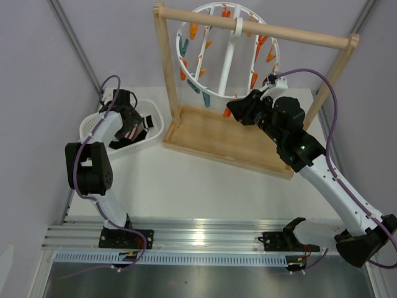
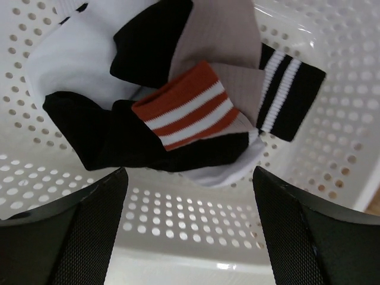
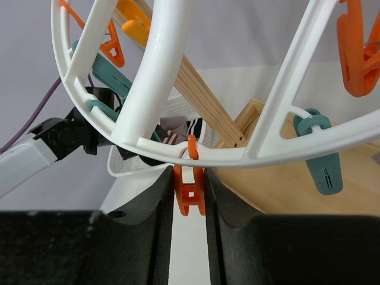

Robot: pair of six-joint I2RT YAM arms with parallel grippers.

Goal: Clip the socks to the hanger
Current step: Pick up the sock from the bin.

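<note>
Step in hand: judged from the poses, picking a sock out of the basket while the other arm readies a clip.
Left tool: the left tool (image 2: 189,184) hangs inside the white perforated plastic basket (image 2: 332,148), just above the pile, its fingers well apart and holding nothing.
Sock: the taupe grey-brown fabric sock (image 2: 222,41) lies mid-pile, with its rust-red cuff with white stripes (image 2: 189,114) uppermost over black fabric. A second taupe one cannot be made out for sure.
Neighbours: a black sock with white stripes (image 2: 291,89) touches it on one side, and a white sock (image 2: 77,53) lies on the other.
Right tool: the right tool (image 3: 189,178) is closed on the orange plastic clip (image 3: 191,202). The clip dangles from the lowest arc of the round white plastic drying ring (image 3: 148,71), which hangs from the wooden frame rack (image 1: 248,146) on the counter (image 1: 205,186).
Grasp advice: come down on the striped cuff alone, fingers straddling its width, so the black fabric beneath is not pinched along with it.
Lift advice: rise straight and slowly, because the tangled neighbours will likely drag.
Clip advice: squeeze steadily so the clip's mouth is open for the cuff. Whether it gapes now is hidden.
Risk: the ring looks free to swing, so a sideways pull could twist the clip out.
</note>
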